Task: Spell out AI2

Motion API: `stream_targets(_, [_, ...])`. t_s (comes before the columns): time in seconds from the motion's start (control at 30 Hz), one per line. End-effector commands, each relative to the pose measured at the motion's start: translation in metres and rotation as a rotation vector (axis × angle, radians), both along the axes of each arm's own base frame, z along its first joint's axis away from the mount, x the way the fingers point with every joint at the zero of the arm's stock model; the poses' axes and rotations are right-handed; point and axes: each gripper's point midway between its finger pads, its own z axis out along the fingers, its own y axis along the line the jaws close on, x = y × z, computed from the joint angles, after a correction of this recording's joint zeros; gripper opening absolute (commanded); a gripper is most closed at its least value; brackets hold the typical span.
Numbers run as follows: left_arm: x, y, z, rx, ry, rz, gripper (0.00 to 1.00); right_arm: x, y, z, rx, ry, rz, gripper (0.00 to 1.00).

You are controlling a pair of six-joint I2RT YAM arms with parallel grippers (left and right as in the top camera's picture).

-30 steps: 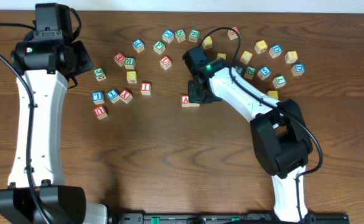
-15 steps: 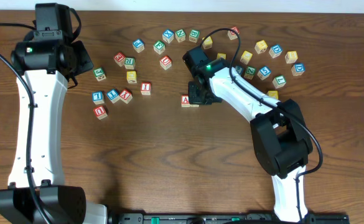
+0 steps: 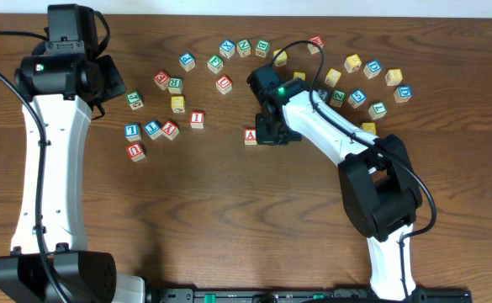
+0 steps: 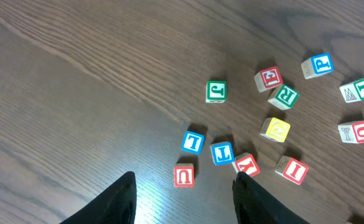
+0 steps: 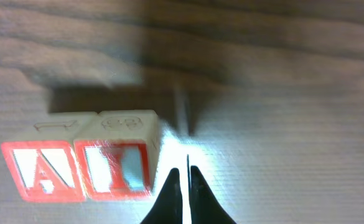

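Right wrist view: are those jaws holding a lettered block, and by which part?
Nothing is held. The right gripper has its jaws shut on nothing, beside the I block, which sits against the A block. The left gripper is open, empty.

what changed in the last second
The right tool, shut and empty, edged slightly back toward me beside the I block, hiding more of it from overhead; the A block shifted left a touch. The left tool and other blocks stayed put.
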Motion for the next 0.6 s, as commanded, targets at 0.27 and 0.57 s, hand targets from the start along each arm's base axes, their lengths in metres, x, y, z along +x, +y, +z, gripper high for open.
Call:
stream_targets(0.27, [-0.002, 0.000, -0.009, -0.006, 0.033, 0.005, 0.49, 0.068, -0.063, 0.130, 0.018, -0.240, -0.081, 0.21])
stream_targets(0.57, [-0.001, -0.009, -0.011, -0.049, 0.030, -0.021, 0.49, 0.094, -0.133, 0.138, 0.003, -0.266, -0.190, 0.37])
